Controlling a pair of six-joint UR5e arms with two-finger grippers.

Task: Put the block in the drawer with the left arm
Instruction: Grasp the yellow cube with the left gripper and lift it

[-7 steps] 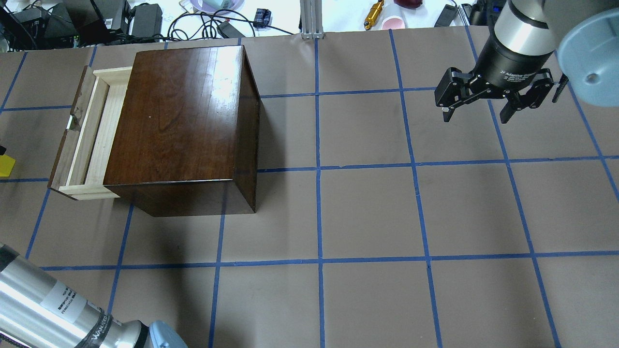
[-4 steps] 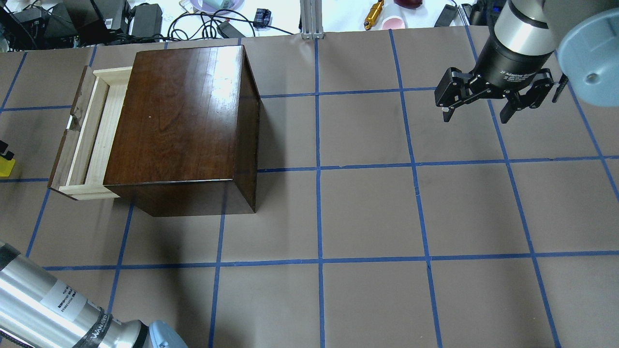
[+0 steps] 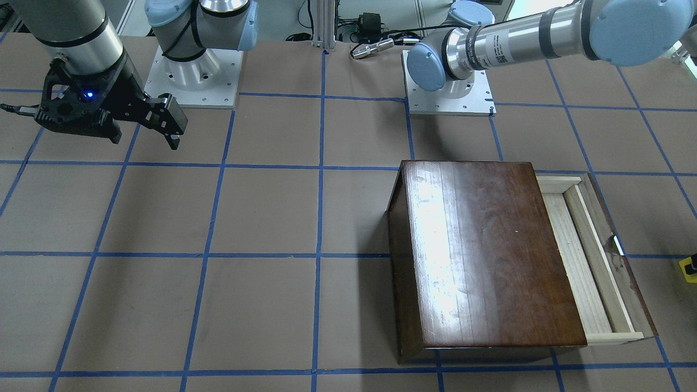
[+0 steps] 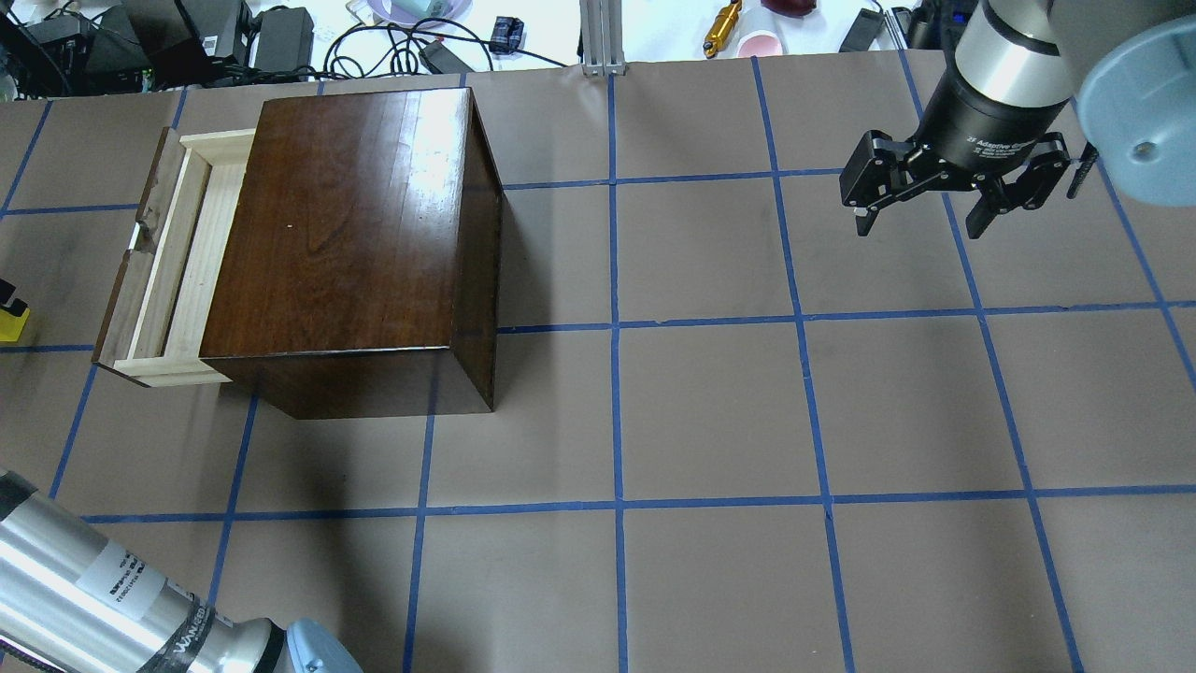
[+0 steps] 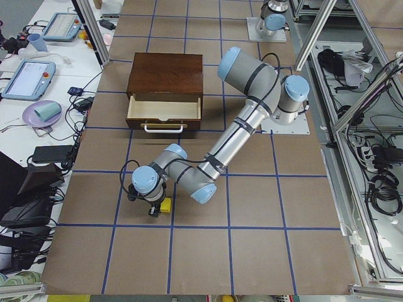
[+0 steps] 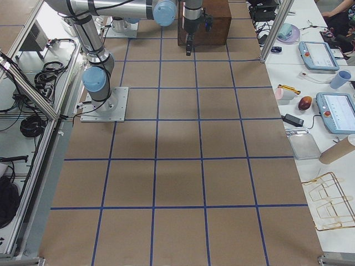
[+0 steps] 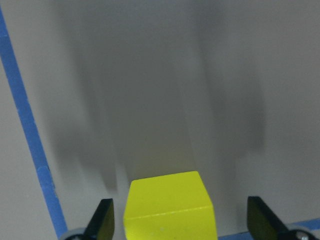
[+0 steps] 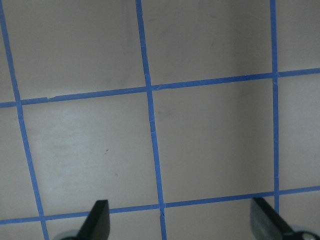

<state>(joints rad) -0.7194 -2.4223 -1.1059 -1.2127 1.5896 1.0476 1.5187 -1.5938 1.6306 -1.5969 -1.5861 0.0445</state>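
The yellow block [image 7: 167,207] rests on the brown table paper between the fingers of my left gripper [image 7: 180,217], which is open and straddles it without clamping. The block also shows at the left edge of the overhead view [image 4: 11,323] and in the left side view [image 5: 165,206]. The drawer [image 4: 168,266] stands pulled open and empty from the dark wooden box [image 4: 346,234], a short way from the block. My right gripper [image 4: 920,220] is open and empty, hovering over the far right of the table.
The box [image 3: 484,256] stands tall beside the open drawer [image 3: 591,261]. A cluttered bench with cables and cups [image 4: 392,28] lies beyond the table's far edge. The left arm's forearm [image 4: 103,589] crosses the near left corner.
At the overhead view's left edge, a black finger of the left gripper has come down further beside the block. The left forearm shifted slightly. The right arm has not moved.
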